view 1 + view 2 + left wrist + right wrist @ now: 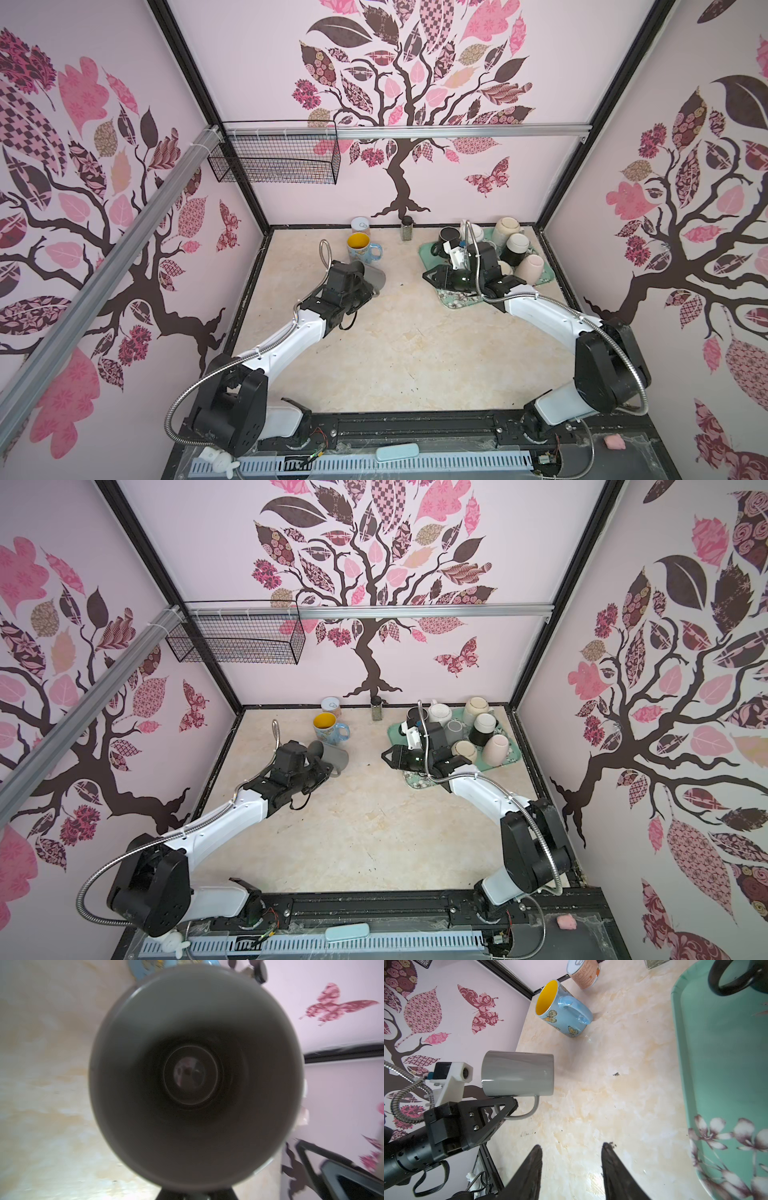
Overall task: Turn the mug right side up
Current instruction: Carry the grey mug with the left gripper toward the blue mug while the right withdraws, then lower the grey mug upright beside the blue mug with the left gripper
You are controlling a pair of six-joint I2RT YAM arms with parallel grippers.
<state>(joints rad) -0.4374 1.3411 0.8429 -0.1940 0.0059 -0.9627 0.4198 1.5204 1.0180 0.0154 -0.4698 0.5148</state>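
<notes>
A plain grey mug [375,279] [336,758] [518,1073] hangs on its side above the left of the table, clear of the surface. My left gripper [370,293] [331,771] [509,1106] is shut on its handle, which points down. In the left wrist view the mug's dark inside [195,1076] fills the picture, its mouth facing the camera, and it hides the fingertips. My right gripper [426,276] [385,757] [572,1146] stands open and holds nothing, low over the table beside the tray's left edge.
A teal flowered tray [545,275] [513,752] [726,1064] at the back right carries several upside-down mugs [530,268]. Behind the grey mug a blue butterfly mug [363,247] [562,1012] stands upright, with a tin [360,225] and a spice jar [407,228] by the back wall. A wire basket [274,158] hangs above.
</notes>
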